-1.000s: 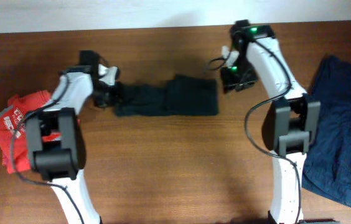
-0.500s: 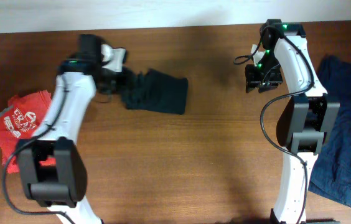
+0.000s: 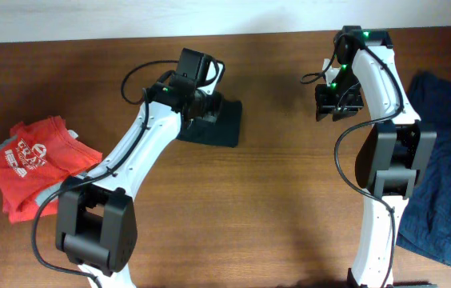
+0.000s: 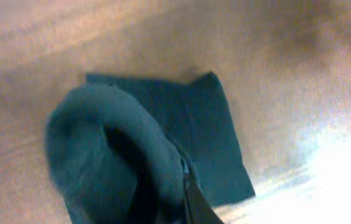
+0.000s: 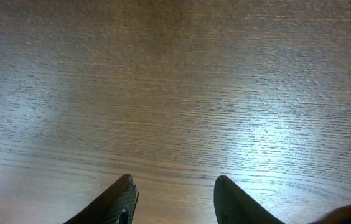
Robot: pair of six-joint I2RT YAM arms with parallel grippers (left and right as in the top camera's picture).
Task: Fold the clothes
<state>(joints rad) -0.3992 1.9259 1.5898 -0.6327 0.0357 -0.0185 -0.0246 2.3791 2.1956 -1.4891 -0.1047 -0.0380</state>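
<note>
The dark-teal shirt [image 3: 216, 122] lies folded into a small block at the back middle of the table. My left gripper [image 3: 201, 100] is over its left part, shut on a lifted fold of it. In the left wrist view the raised fold [image 4: 110, 149] curls over the flat part [image 4: 194, 130] and hides most of my fingers [image 4: 185, 199]. My right gripper [image 3: 335, 102] is open and empty over bare wood at the back right; its fingers [image 5: 174, 199] show nothing between them. The navy-blue garment [image 3: 445, 160] lies at the right edge. The red tee [image 3: 37, 160] lies crumpled at the left.
The wooden table [image 3: 249, 216] ends at a white wall along the back. The left arm stretches diagonally from the front left to the shirt. The right arm's base stands next to the navy garment.
My left gripper has carried the shirt's left part rightward over the rest, so the shirt went from a long strip to a short block. My right gripper drew back to the right, then stayed still.
</note>
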